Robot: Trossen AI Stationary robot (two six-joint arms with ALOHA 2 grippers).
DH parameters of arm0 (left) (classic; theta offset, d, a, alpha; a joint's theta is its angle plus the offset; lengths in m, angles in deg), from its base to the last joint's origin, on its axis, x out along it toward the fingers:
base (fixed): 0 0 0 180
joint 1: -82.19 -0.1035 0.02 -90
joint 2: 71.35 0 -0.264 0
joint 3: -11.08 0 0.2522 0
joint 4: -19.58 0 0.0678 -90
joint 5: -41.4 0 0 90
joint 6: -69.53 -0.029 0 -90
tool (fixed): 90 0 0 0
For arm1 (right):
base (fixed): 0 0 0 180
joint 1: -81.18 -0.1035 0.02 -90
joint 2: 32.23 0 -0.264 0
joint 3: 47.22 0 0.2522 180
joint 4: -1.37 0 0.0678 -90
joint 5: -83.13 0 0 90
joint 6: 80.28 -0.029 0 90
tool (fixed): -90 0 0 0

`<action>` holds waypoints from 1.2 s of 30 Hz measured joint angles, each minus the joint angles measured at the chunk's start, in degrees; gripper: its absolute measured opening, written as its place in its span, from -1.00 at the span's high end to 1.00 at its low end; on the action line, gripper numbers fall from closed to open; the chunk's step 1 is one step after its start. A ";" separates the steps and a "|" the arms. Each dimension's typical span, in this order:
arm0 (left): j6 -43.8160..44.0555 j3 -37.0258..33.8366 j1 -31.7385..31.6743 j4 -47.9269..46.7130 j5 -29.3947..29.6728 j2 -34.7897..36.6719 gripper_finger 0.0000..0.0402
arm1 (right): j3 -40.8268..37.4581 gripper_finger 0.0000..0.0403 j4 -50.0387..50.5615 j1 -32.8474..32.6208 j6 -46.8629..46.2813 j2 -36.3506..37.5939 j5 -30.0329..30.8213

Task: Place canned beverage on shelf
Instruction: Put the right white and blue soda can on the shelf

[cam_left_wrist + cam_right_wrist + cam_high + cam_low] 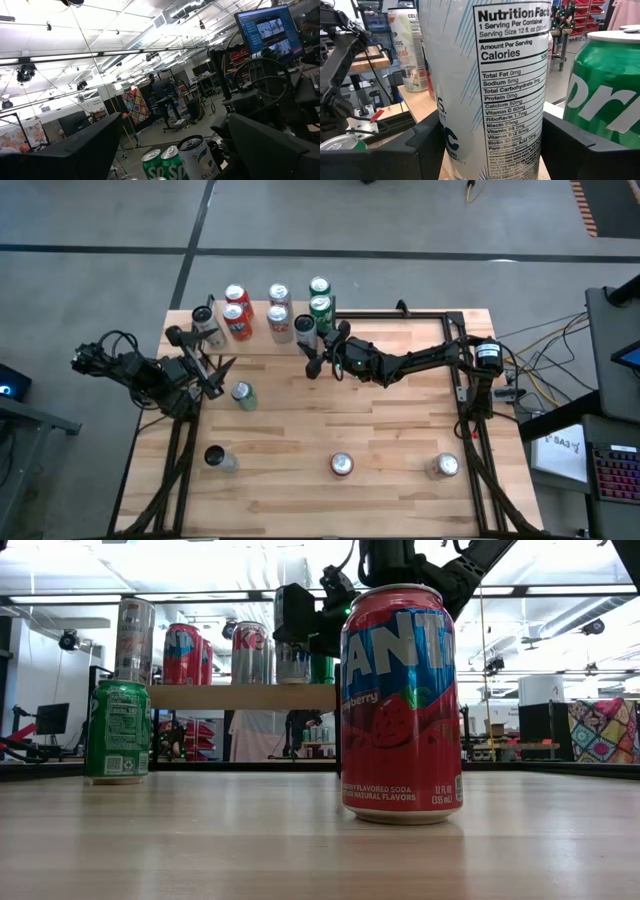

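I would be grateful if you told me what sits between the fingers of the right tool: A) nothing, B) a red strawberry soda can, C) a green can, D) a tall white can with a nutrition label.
D: in the right wrist view the tall white can stands between the right tool's fingers, with a green can beside it.

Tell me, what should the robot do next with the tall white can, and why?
Probably open the right gripper and back away: its fingers sit either side of the white can, which looks already upright on the shelf beside a green can.
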 joint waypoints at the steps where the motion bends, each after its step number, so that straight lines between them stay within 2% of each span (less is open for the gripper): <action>1: 0.00 -0.01 0.00 0.00 0.00 0.00 -0.74 | 0.00 -0.24 0.01 0.00 0.02 0.00 0.00; 6: 0.00 -0.01 0.00 0.00 0.01 0.00 -0.74 | 0.00 -0.25 0.08 0.00 0.07 0.00 0.02; 17: 0.00 -0.01 0.04 0.00 0.00 0.00 -0.74 | 0.00 -0.48 0.19 0.00 0.05 0.04 0.13; 36: 0.00 -0.01 0.04 -0.05 0.01 0.00 -0.74 | 0.00 -0.51 0.24 0.02 1.57 1.28 0.11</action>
